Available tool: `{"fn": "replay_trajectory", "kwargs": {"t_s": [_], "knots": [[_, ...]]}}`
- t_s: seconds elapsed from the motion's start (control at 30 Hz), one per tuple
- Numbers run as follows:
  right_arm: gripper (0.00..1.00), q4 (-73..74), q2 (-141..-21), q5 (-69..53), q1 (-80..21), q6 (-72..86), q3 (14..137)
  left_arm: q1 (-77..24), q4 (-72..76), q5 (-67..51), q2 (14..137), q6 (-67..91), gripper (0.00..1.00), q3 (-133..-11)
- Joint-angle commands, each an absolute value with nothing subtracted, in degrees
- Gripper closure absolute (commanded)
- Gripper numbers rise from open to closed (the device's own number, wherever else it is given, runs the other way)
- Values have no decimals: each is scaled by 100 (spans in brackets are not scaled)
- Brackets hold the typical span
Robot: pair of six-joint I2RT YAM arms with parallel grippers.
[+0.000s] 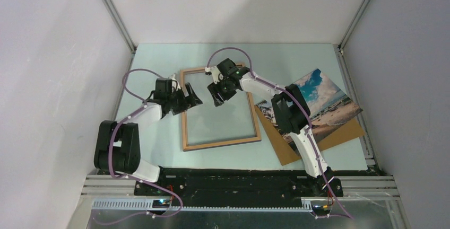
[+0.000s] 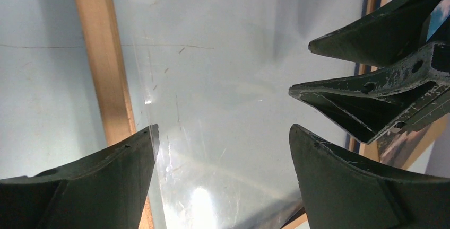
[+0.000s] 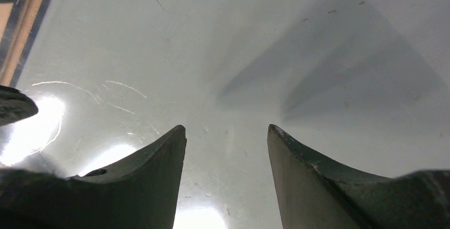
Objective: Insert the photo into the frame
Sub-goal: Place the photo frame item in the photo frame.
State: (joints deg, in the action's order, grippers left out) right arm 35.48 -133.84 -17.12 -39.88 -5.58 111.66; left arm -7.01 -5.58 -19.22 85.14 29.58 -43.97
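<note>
Lying flat at the centre of the table [image 1: 159, 59], one frame [image 1: 184, 125] is seen with its light wood-brown side up. Its longer sides run up and down the top view, slightly askew, and the clear pane is bounded by them. One photo [image 1: 323, 99] is found at the right of that view, close beside the frame, picture side up. It is turned so that one corner points to the top of the picture, and its long edge slants from lower left to upper right. It is laid on one brown board [image 1: 286, 153], which juts out below it.

Two grippers are counted. The left gripper [image 1: 189, 99] is held over the frame's left border, its fingers spread wide apart with nothing between them. The right gripper [image 1: 217, 94] is held over the upper part of the pane, just beside the left one, likewise spread and gripping nothing.
</note>
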Motion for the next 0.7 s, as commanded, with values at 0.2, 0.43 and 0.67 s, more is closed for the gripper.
{"fn": "replay_trajectory", "kwargs": {"t_s": [0.2, 0.43, 0.67], "knots": [[38, 3489, -13329, -1687, -3968, -492, 11092, -609, -892, -1027, 7889, 2548, 2, -4639], [38, 3530, -13236, -1711, -3968, -468, 11107, -609, -967, -801, 7816, 2482, 1, -4677], [33, 3556, -12837, -1684, -3946, -424, 11118, -613, -1043, -729, 7997, 2334, 1, -4775]]}}
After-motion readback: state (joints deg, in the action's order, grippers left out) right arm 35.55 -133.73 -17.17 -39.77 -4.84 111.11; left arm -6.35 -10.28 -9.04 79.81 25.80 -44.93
